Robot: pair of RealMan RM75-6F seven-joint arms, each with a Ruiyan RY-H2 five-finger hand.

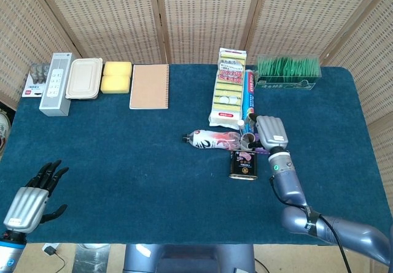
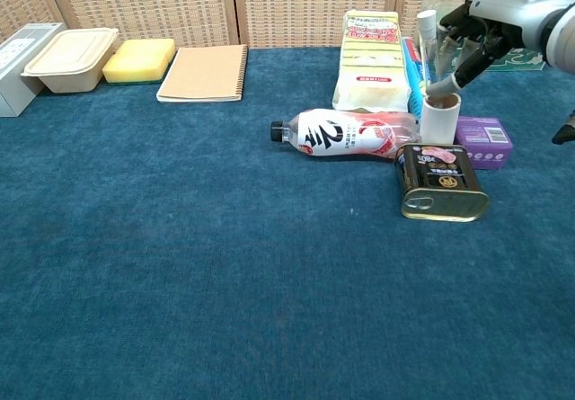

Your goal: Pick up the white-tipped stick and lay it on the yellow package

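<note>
The white-tipped stick [image 2: 429,39] stands nearly upright just above a white paper tube [image 2: 440,118], its white cap [image 1: 241,123] level with the yellow package's near end. My right hand [image 2: 479,21] is open just right of the stick, with the fingertips close to the tube's rim; in the head view this right hand [image 1: 270,132] hides most of the stick. The yellow package [image 2: 370,58] lies flat just left of the stick, running toward the back of the table [image 1: 228,88]. My left hand [image 1: 27,199] hovers open at the table's near left corner, holding nothing.
A plastic bottle [image 2: 350,134] lies on its side left of the tube, with a dark can [image 2: 442,181] and a purple box [image 2: 483,141] beside it. A blue roll [image 1: 249,94] lies along the package. A green box [image 1: 288,70], notebook [image 1: 149,86], sponge [image 1: 116,76], lunchbox [image 1: 84,78] and power strip box line the back.
</note>
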